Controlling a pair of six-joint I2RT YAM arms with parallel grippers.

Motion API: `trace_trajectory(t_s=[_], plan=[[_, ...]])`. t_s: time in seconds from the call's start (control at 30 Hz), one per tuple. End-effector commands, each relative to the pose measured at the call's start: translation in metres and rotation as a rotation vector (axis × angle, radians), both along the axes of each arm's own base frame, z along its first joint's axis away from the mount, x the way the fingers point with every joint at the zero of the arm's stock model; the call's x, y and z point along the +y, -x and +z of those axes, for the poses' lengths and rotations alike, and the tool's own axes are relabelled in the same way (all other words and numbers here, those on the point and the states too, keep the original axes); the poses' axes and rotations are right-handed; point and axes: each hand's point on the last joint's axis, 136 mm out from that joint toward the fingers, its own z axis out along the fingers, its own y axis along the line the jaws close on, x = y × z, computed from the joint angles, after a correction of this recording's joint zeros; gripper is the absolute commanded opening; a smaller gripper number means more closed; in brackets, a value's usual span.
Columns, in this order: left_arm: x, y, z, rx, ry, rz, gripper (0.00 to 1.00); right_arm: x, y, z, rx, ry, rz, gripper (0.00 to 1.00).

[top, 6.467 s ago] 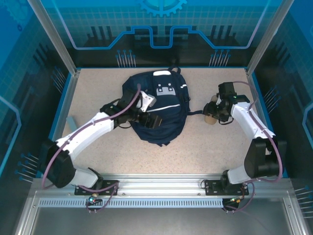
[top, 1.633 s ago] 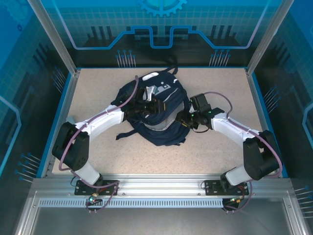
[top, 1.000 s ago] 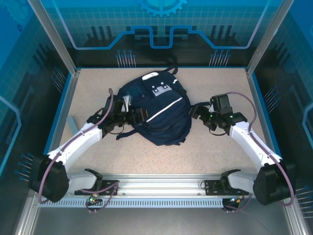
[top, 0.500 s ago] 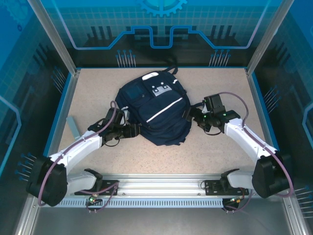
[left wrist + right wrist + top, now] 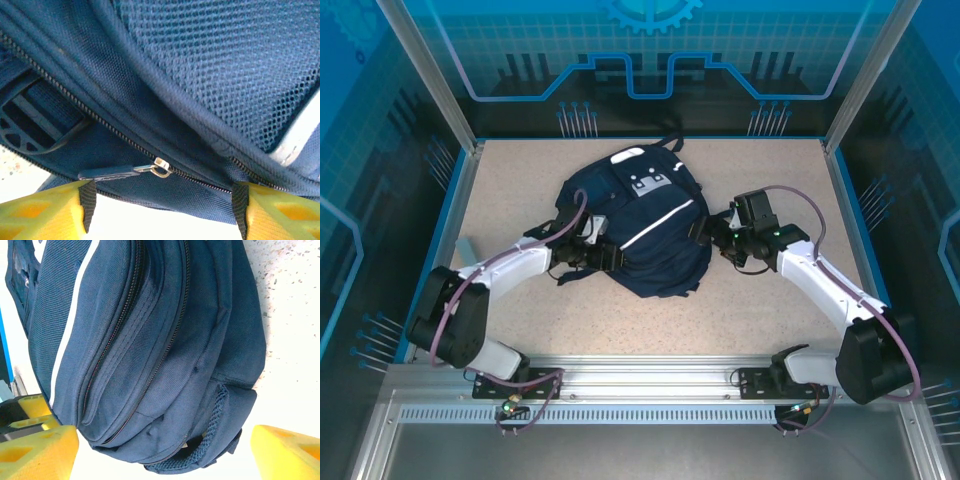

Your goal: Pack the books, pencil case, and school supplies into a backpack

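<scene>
- The backpack is lying flat in the middle of the speckled tabletop. Its top loop is pointing toward 12 o'clock and its rounded bottom toward 6 o'clock.
- A thin white stripe is running slantwise across the backpack's front, and a light grey patch is sitting above it, toward 12 o'clock.
- The left arm is reaching in from 8 o'clock, and the left tool is pressing up against the backpack's 8 o'clock edge.
- In the left wrist view, the left tool is standing wide, its yellow fingers spread far apart with nothing clamped between them.
- A zipped seam is crossing just ahead of those fingertips, with a black zipper pull lying flat along it. I cannot tell whether the fingers are touching the fabric.
- Blue mesh is showing toward 1 o'clock above the seam, and a black plastic buckle is sitting at 9 o'clock.
- The right arm is coming in from 4 o'clock, and the right tool is hovering just beside the backpack's 3 o'clock side.
- In the right wrist view, the right tool is gaping wide and holding nothing, with the backpack's zipped side panels lying ahead of it.
</scene>
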Motion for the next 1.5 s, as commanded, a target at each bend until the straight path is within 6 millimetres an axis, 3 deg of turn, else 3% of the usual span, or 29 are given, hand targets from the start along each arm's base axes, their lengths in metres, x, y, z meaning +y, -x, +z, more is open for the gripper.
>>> trace_trajectory(t_s=[0.0, 0.37, 0.63, 0.9, 1.0, 1.13, 1.3, 1.47], plan=[[-0.011, -0.01, 0.009, -0.04, 0.02, -0.074, 0.76, 0.009, -0.002, 0.007, -0.005, -0.024, 0.017, 0.89], [-0.01, -0.02, 0.017, -0.086, -0.015, -0.099, 0.84, 0.011, -0.002, 0.006, -0.001, -0.025, 0.022, 0.89], [-0.004, -0.03, 0.009, -0.07, -0.057, -0.053, 0.9, 0.011, -0.001, 0.005, 0.006, -0.023, 0.021, 0.89], [-0.021, -0.028, 0.005, -0.059, 0.013, -0.094, 0.94, 0.011, 0.0, 0.001, 0.013, -0.02, 0.02, 0.89], [-0.03, -0.023, 0.013, -0.075, 0.064, -0.145, 0.89, 0.012, 0.0, 0.001, 0.013, -0.02, 0.023, 0.89], [-0.038, -0.01, 0.016, -0.068, 0.096, -0.201, 0.73, 0.012, 0.0, 0.001, 0.013, -0.019, 0.022, 0.89], [-0.039, 0.004, 0.013, -0.059, 0.085, -0.211, 0.53, 0.013, 0.0, -0.002, 0.022, -0.02, 0.023, 0.89], [-0.036, 0.013, 0.011, -0.069, 0.088, -0.194, 0.42, 0.017, 0.0, -0.004, 0.03, -0.022, 0.034, 0.88]])
